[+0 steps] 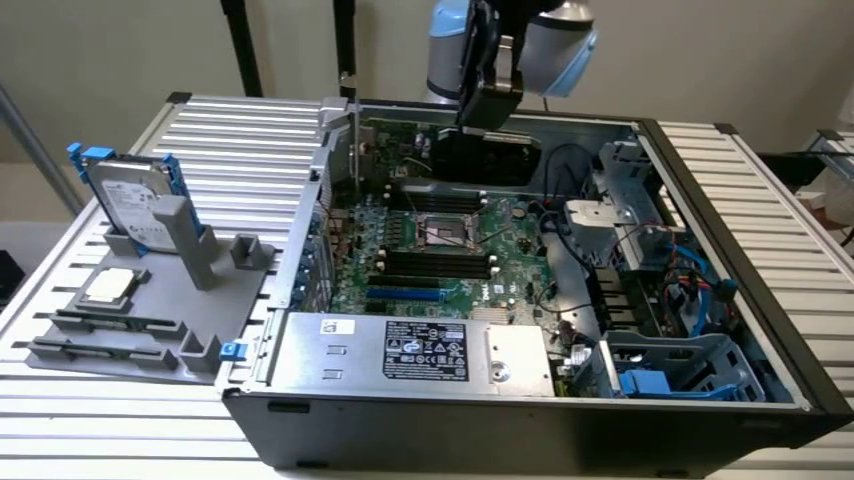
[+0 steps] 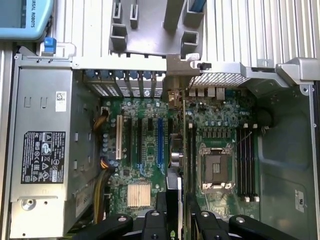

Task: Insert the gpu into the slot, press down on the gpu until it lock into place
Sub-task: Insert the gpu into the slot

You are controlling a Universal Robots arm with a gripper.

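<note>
In the exterior view my gripper [image 1: 486, 108] hangs over the far part of the open computer case, shut on the gpu [image 1: 486, 155], a black card held on edge above the motherboard. Its thin silver bracket [image 1: 358, 140] points down at the case's rear wall. The blue slot [image 1: 404, 296] lies bare near the power supply, well apart from the card. In the wrist view the gpu [image 2: 179, 150] appears edge-on between my fingers [image 2: 156, 222], with the blue slot [image 2: 160, 142] lying parallel beside it and the processor socket [image 2: 215, 170] on its other side.
A silver power-supply box [image 1: 414, 350] with a white label fills the case's near corner. Black memory slots [image 1: 434, 265] flank the socket. Cables and a drive cage [image 1: 667, 300] crowd the exterior view's right. A grey fixture [image 1: 147, 300] holds a hard drive [image 1: 134, 195] outside the case.
</note>
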